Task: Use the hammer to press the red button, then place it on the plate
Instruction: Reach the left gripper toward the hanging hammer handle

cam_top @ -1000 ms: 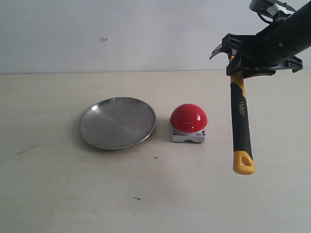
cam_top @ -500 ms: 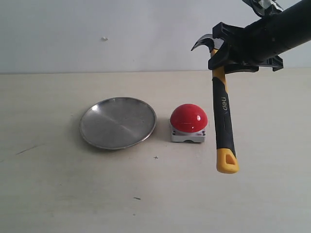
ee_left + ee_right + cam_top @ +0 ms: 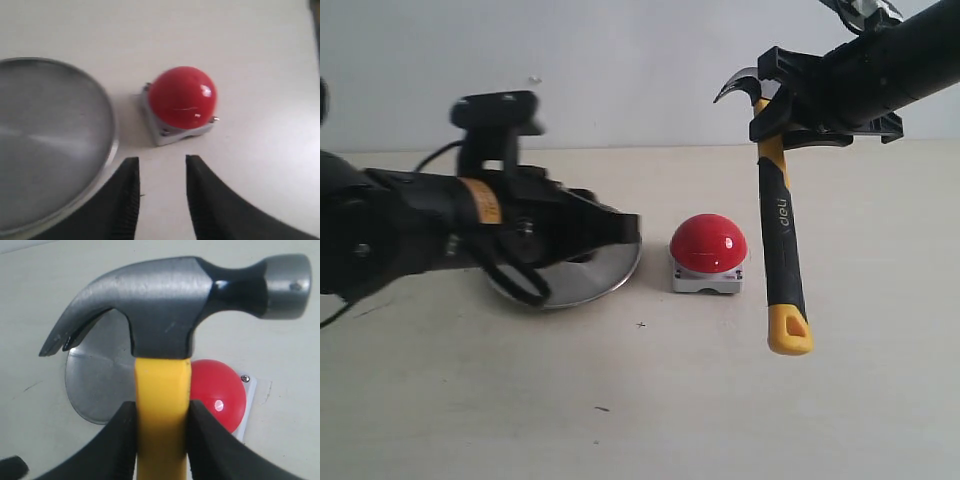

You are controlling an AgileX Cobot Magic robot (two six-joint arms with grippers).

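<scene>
Matte tabletop (image 3: 720,410), glossy domed red button (image 3: 709,243)

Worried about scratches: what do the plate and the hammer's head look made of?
The plate looks like brushed silver metal: radial sheen, thin raised rim. The hammer has a head that seems dark matte steel, faintly scuffed; the alloy is unclear.

The hammer (image 3: 170,300) head is dark, dull steel; its handle is smooth and yellow, perhaps plastic or rubber. The red button (image 3: 182,97) is glossy, glinting at 2 o'clock; the plate (image 3: 45,145) is brushed metal; the table (image 3: 720,400) is matt.
</scene>
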